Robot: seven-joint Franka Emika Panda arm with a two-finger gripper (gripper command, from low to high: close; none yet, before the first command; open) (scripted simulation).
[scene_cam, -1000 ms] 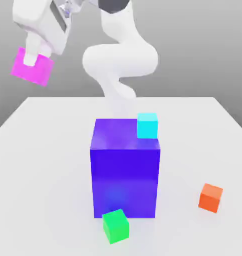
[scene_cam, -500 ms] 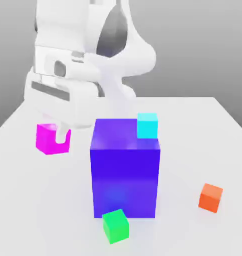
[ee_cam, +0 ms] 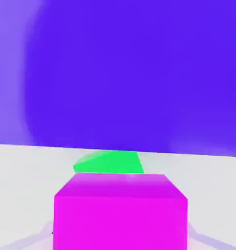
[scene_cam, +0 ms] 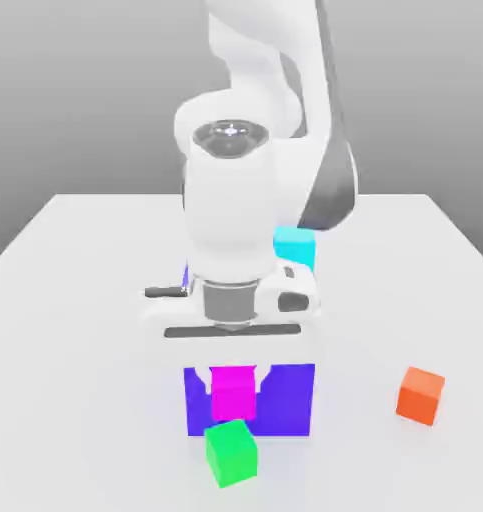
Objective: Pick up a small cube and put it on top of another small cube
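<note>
Clearly the carry is nearly over and placement is the step in hand. From the exterior view, the gripper (scene_cam: 233, 385) hangs low in front of the big blue-purple block (scene_cam: 285, 400), its two fingers (scene_cam: 204, 381) clamped on the sides of the magenta-pink cube (scene_cam: 233, 393). That cube is off the table, held just above the bright green cube (scene_cam: 231, 452), which sits on the white table (scene_cam: 75, 330) close to the block's front face. A thin gap seems to separate the two cubes, and the pink one looks roughly centred over the green, perhaps a shade toward the exterior view's right of its upper face. The green cube stands turned a little against the block's edges, while the pink one appears square to the camera. A cyan cube (scene_cam: 295, 244) peeks out on top of the block behind the arm, and an orange cube (scene_cam: 421, 394) lies well apart on the exterior view's right.

From the hand view, the magenta-pink cube (ee_cam: 120, 212) sits in the foreground between the fingers, and beyond its far edge a slice of the bright green cube (ee_cam: 110, 162) shows, with the blue-purple block (ee_cam: 134, 73) rising like a wall behind it.

Judging from this, the next move calls for a short, straight descent until the pink cube rests on the green one, with a small correction for alignment. Only then should the fingers part, gently, since a nudge could push the stack off centre or against the block.
</note>
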